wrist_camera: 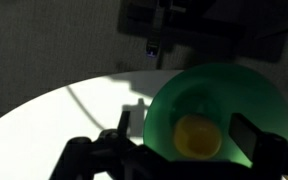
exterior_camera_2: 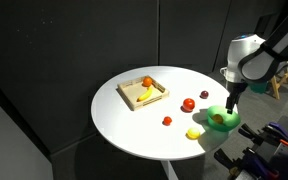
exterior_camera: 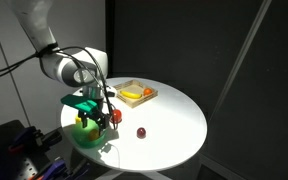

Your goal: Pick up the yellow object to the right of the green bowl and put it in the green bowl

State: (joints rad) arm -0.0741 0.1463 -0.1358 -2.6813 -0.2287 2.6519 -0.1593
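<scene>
Yellow object (wrist_camera: 196, 136) lies inside the green bowl (wrist_camera: 234, 88), at the bench (exterior_camera_2: 134, 130) edge nearest the robot base. Gripper (wrist_camera: 184, 126) hovers over the bowl with its fingers (wrist_camera: 250, 135) spread, pinching nothing. Looks like the retreat step: lift straight up, keep the fingers wide, and don't clip the rim or nudge the bowl off the edge.

On my bench (exterior_camera_2: 134, 135) I count one green bowl (exterior_camera_2: 232, 125), one wooden tray (exterior_camera_2: 127, 99), three red pieces (exterior_camera_2: 188, 104), three yellow objects (wrist_camera: 196, 136).

Arm (exterior_camera_2: 246, 60) in a downward reach, fingers (wrist_camera: 125, 122) wide apart, nothing between them.
</scene>
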